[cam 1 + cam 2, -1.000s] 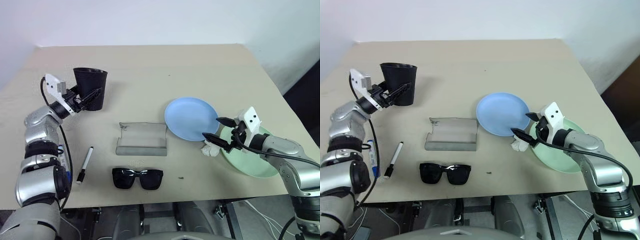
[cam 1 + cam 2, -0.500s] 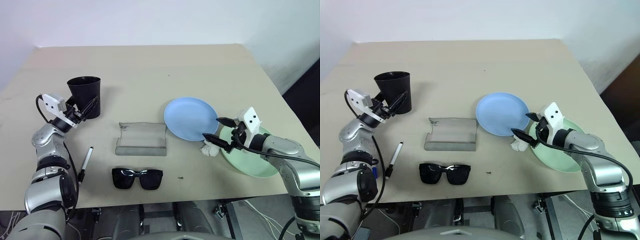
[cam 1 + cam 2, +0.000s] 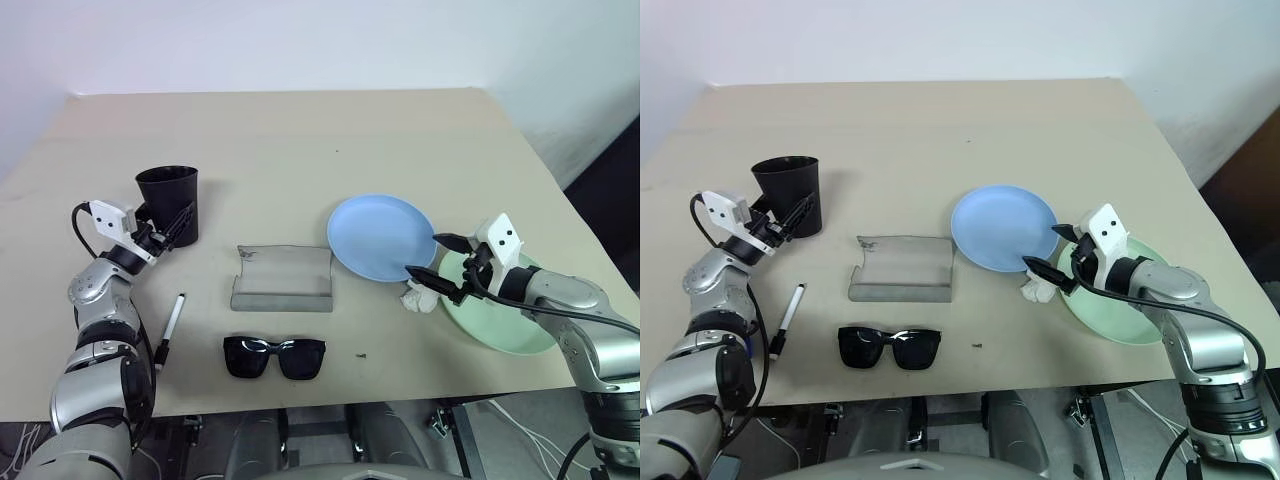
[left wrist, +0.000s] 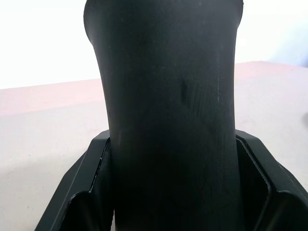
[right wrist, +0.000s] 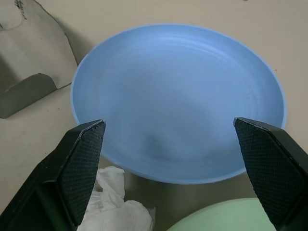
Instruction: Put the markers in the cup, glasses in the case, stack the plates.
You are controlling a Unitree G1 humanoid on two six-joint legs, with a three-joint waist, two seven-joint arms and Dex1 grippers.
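Far left of the beige tabletop [image 3: 300, 130]: the left gripper [image 3: 172, 226], two black fingers, is clamped round the lower wall of the black tapered plastic cup [image 3: 168, 203], which stands upright on the table with its wider rim up; in the left wrist view a finger [image 4: 79, 192] sits against each side of the cup's dark wall [image 4: 168, 110]. Just nearer the table's front edge lies a slim white marker with a black cap [image 3: 169, 331], flat on the surface, cap end toward the front edge, apart from the cup. Centre: the grey flat rectangular glasses case [image 3: 284, 278] lies open, paler lining up. Just in front of it, not touching, the black-framed sunglasses with dark lenses [image 3: 275, 356] rest on the table, lenses facing the front edge. Right of the case, the round shallow light blue plate [image 3: 383, 236] lies flat. At its near right edge sits a crumpled white tissue [image 3: 420, 298], touching the mint green round plate [image 3: 500, 320], which is partly hidden by the right arm. The right gripper [image 3: 438, 257] hovers above the blue plate's right rim, fingers spread wide, nothing between them; the right wrist view shows both fingertips [image 5: 84, 159] framing the blue plate [image 5: 178, 101] with the tissue [image 5: 118, 207] below.
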